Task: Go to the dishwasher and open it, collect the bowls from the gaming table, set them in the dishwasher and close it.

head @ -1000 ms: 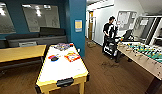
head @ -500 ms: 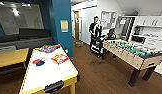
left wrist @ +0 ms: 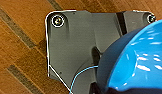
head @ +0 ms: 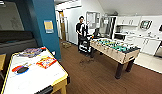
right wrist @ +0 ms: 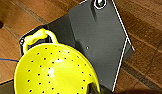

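Round swings the robot's view to the right: the white-topped gaming table (head: 34, 75) now sits low on the left and the foosball table (head: 114, 50) has come to the middle. That's the camera turning, not the furniture.

The left gripper (left wrist: 103, 88) is clamped on the blue bowl (left wrist: 137, 57), which rides tight against it above the wooden floor (left wrist: 19, 37). The right gripper (right wrist: 93, 88) carries a yellow colander (right wrist: 54, 72) the same way, close in at the wrist.

The steel front (head: 160, 50), probably the dishwasher, lies well ahead of both grippers and off to the right, past the foosball table. A person (head: 81, 32) stands beyond that table.

For this carrying leg, I'd keep both loads level and tucked in, and steer wide of the foosball table's near corner and rod handles. Turn smoothly, so nothing slips.
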Motion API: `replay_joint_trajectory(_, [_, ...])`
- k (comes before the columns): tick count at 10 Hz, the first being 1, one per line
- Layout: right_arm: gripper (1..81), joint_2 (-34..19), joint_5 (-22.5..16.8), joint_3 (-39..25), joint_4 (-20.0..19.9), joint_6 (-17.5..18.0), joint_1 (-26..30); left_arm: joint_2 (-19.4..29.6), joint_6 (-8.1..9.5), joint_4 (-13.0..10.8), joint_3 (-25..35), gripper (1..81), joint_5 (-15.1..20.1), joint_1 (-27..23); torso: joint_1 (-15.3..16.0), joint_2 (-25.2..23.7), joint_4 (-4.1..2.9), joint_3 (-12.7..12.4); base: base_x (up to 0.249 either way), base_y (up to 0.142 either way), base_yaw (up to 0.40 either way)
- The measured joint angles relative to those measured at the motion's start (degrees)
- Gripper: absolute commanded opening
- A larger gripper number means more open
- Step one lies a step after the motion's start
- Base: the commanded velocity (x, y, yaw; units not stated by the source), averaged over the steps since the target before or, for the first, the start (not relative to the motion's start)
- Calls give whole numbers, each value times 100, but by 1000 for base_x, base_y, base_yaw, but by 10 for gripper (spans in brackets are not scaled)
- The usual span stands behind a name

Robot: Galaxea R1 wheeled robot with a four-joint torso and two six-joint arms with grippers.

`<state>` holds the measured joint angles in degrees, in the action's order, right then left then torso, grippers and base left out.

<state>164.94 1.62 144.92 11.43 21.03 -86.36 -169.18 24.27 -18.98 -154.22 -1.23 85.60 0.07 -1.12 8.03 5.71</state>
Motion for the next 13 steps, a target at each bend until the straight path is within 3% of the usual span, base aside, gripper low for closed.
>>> replay_joint_trajectory(13, [10, 119, 27, 177, 46, 0, -35, -2, 0, 0, 0, 10, 0, 32, 0, 0, 0, 0, 0, 0, -394])
